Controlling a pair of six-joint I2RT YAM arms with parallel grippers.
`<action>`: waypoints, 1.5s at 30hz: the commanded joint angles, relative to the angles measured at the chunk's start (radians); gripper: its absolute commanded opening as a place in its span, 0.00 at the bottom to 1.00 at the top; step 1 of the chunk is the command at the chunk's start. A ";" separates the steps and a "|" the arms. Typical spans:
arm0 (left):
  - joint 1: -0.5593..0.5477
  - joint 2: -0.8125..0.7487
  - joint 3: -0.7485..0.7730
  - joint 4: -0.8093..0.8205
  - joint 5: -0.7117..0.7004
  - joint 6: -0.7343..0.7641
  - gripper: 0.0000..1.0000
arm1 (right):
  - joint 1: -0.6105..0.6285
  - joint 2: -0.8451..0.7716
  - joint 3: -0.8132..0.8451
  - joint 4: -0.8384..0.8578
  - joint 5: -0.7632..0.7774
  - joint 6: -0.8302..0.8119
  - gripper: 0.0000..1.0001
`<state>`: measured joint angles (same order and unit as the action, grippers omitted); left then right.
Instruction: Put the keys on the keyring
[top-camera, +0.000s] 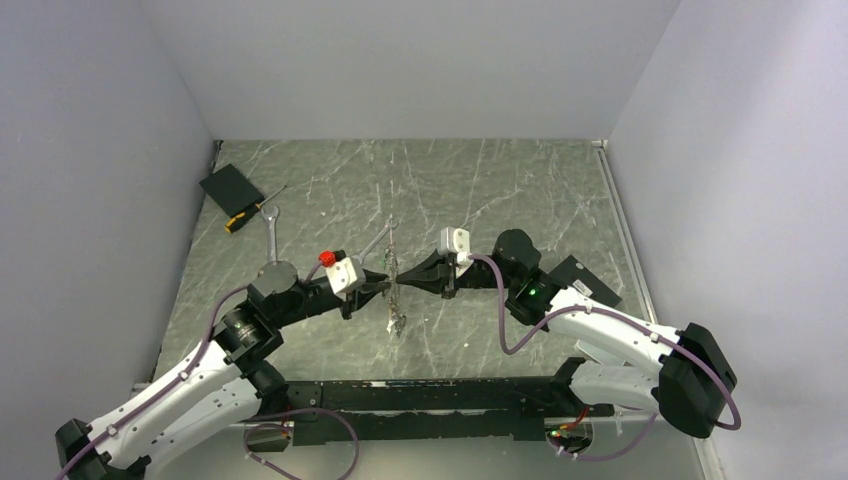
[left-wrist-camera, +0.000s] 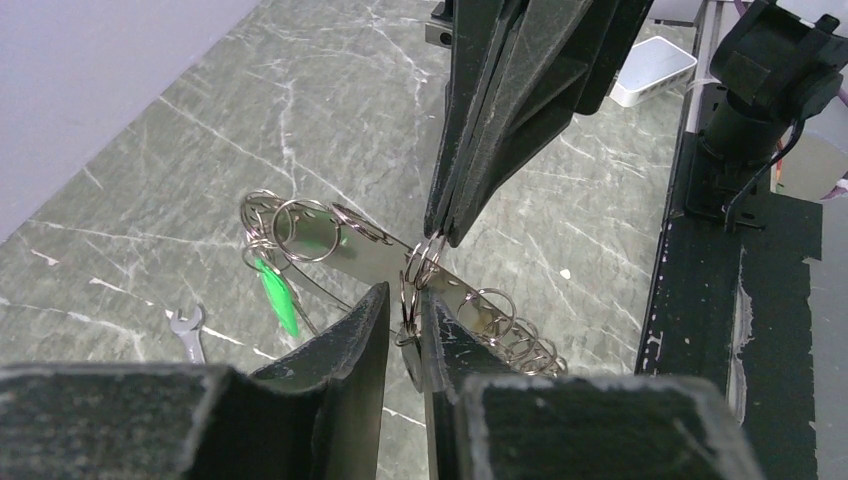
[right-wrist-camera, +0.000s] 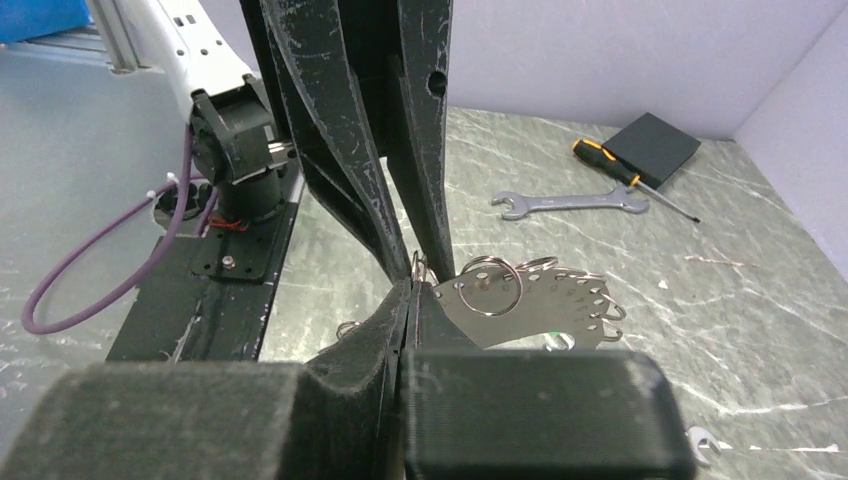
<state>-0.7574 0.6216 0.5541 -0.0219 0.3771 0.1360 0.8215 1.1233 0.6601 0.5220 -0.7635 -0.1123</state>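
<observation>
Keyring (left-wrist-camera: 340, 245) hangs mid-frame, clear of desk (left-wrist-camera: 250, 120). Right gripper (left-wrist-camera: 440, 235) jaws clamped on one of its rings, probably to steady it. Left gripper (left-wrist-camera: 405, 295) jaws narrowed around ring just below (biting or not: cannot tell). Green key (left-wrist-camera: 275, 295) dangles lower left.

Pale, faintly lilac walls (top-camera: 400, 60) are closing in the table (top-camera: 520, 190) at nine, twelve and three o'clock. Its top (grey-green stone pattern, veined in white) is lying under soft, even light — the wall at three is glowing brightest.
</observation>
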 joint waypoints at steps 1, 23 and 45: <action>0.004 0.019 0.039 0.058 0.055 -0.029 0.23 | 0.001 -0.030 0.013 0.087 -0.030 0.010 0.00; 0.005 0.010 0.055 -0.006 0.072 0.016 0.00 | 0.004 -0.025 0.018 0.051 -0.045 -0.003 0.00; -0.006 0.220 0.249 -0.398 0.067 0.199 0.00 | 0.181 0.042 0.208 -0.432 0.220 -0.279 0.47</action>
<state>-0.7589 0.8433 0.7452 -0.4408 0.4110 0.3359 0.9646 1.1206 0.7895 0.1875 -0.6308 -0.2951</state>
